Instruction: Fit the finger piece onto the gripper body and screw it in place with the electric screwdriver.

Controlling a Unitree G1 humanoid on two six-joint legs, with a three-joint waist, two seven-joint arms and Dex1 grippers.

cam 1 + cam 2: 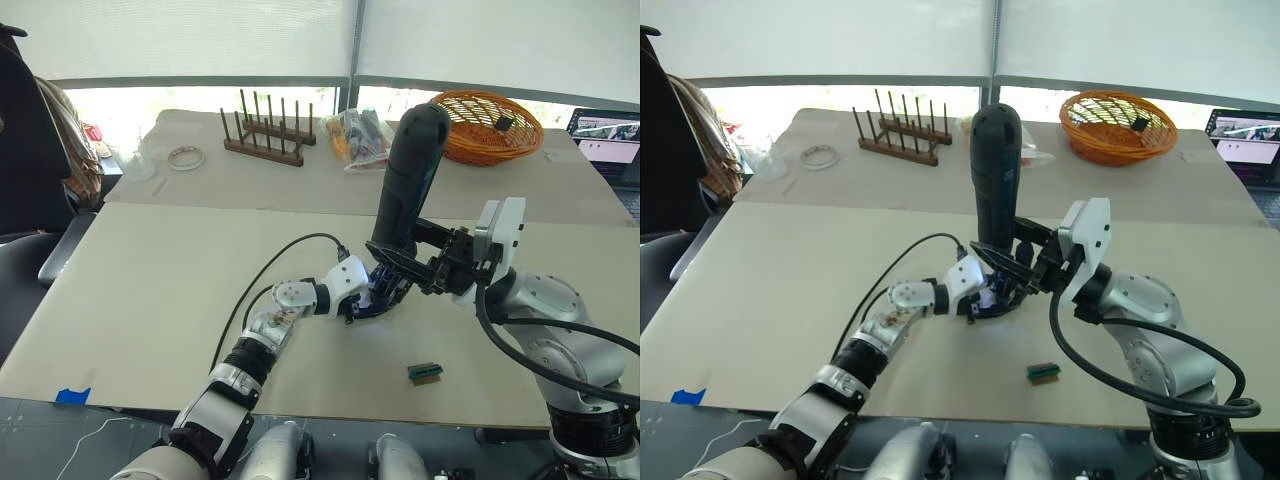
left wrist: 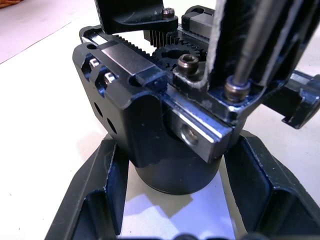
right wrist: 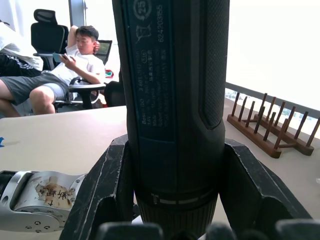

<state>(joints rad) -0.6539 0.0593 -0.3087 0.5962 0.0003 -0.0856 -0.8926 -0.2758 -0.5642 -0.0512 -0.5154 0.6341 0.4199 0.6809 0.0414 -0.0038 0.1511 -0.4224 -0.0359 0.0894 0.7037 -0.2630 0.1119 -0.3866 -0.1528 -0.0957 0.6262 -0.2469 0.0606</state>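
Observation:
The electric screwdriver (image 1: pixel 408 180) stands upright above the table (image 1: pixel 150 290), with my right gripper (image 1: pixel 395 262) shut on the lower part of its thick black handle (image 3: pixel 172 100). Below it, my left gripper (image 1: pixel 385 295) is shut on the round dark base of the gripper body (image 2: pixel 165 145), one finger (image 2: pixel 102 185) on each side. The screwdriver's thin metal bit (image 2: pixel 257 45) rests on a screw (image 2: pixel 236 91) at the end of the body's silvery rail. A black upright piece, the finger piece (image 2: pixel 225 45), stands on the rail right behind the bit.
A small green block (image 1: pixel 425 372) lies near the table's front edge on the right. At the back stand a wooden peg rack (image 1: pixel 268 135), a bag of parts (image 1: pixel 360 135), an orange basket (image 1: pixel 490 125) and a laptop (image 1: pixel 610 135). A person (image 3: pixel 75 65) sits beyond the table.

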